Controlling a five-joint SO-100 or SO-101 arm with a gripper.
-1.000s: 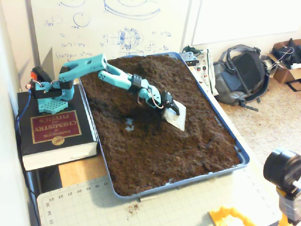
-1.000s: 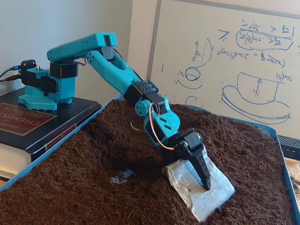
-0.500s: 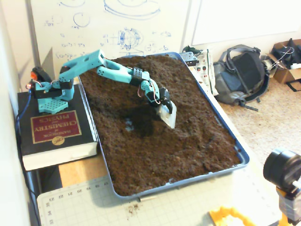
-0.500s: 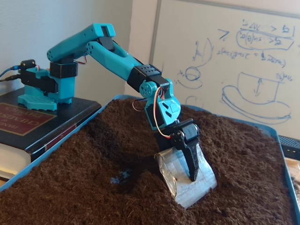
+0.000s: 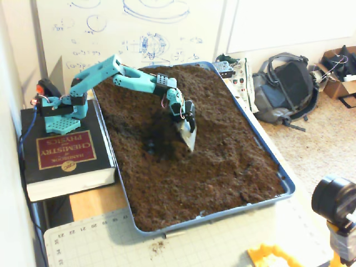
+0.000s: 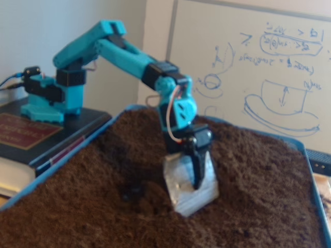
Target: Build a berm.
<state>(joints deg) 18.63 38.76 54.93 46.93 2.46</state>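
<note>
Berm (image 5: 222, 119) ridge shows only from above — low view shows jaws clamped on silvery scoop (image 6: 189, 183).

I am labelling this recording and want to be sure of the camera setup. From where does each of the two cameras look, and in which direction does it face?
A fixed view: high, beyond the tray's near end, looking down its length at the whiteboard; whole arm, base on the book, scoop.
Another fixed view: low at the soil's edge, looking across it; arm from base to gripper, scoop dug into the soil.
Shared: arm, scoop, book, soil, whiteboard sketches.
</note>
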